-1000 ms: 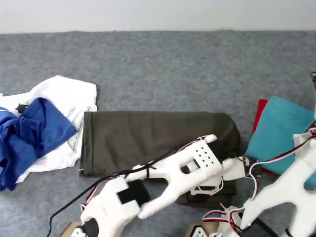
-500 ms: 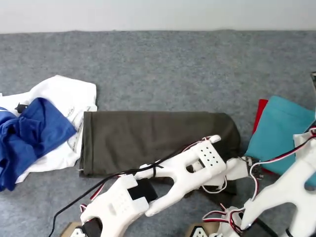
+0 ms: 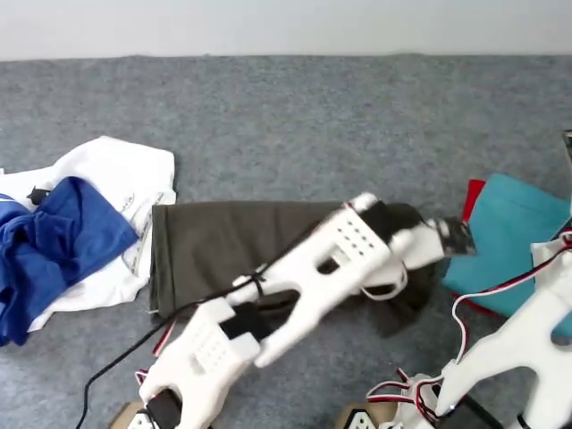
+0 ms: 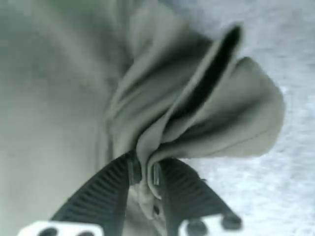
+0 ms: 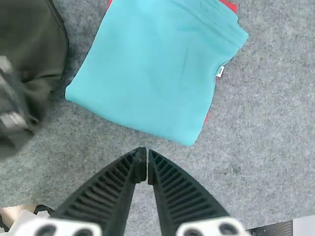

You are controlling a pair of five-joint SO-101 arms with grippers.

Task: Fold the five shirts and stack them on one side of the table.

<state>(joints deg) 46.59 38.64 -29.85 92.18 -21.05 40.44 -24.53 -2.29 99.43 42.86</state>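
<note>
**Olive shirt held by its right end**

Our left gripper (image 4: 144, 169) is clamped on a bunched fold of the olive shirt (image 3: 223, 246). In the high view that shirt lies across the middle of the frame with its long axis running left to right. The pinch sits at its right end and the free length stretches leftward, so we judge the fold must carry this end left over the rest.

The teal shirt (image 3: 514, 228) lies folded on the red shirt (image 3: 472, 198) at the right edge, near the pinch. Our right gripper (image 5: 143, 169) is closed and empty over the table (image 3: 295, 116), beside the teal shirt.

The left arm (image 3: 349, 250) covers the olive shirt's lower right part, so we cannot tell how many layers are caught. The crumpled white shirt (image 3: 125, 174) and blue shirt (image 3: 71, 228) are cut off by the left edge.
</note>
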